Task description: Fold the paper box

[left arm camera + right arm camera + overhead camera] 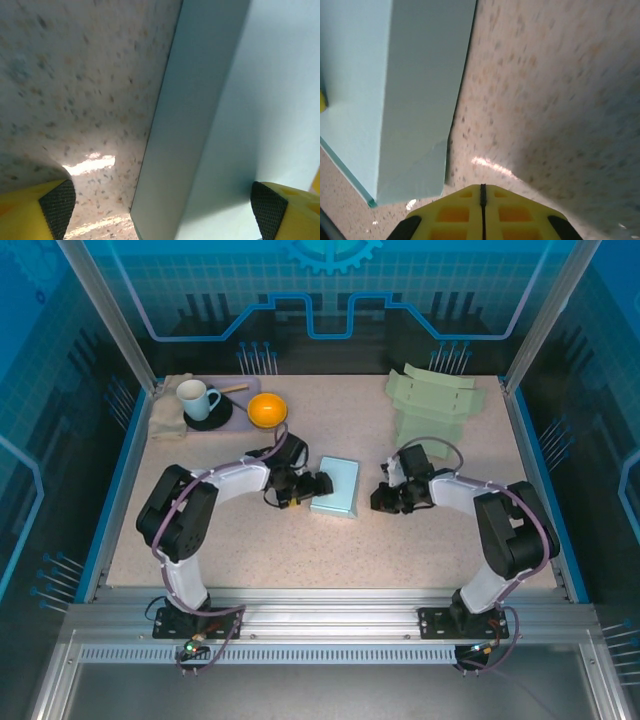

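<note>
Top external view. Near the middle of the speckled beige tabletop (250,540), lying flat: pale blue folded paper box (336,487), closed up into a shallow rectangular block. Just left of it, touching or nearly touching its left edge, left gripper (320,483), pointing right at the box. To the right, apart from the box with bare table between, right gripper (383,498), pointing left toward it. At the back right corner, stack of pale green flat cardboard blanks (432,405). At the back left, white mug (197,398) on a black saucer (213,420), beside a beige cloth (165,418) and an orange bowl (267,410).

Left wrist view. Jaws spread wide, with yellow fingers (30,210) tipped in black ribbed pads at the lower corners of the frame. One pad over the tabletop (75,90), the other over the top face of the box (200,115). Long side wall of the box running up between them, straddled by the left gripper (162,215). Cannot tell whether either pad touches the paper.

Right wrist view. Right gripper (482,205) with jaws pressed together, only a thin dark seam between the yellow fingers, nothing held. Ahead and to the left, the box (420,85), side wall and near corner showing, clear of the fingertips. Speckled tabletop (550,100) to the right.
</note>
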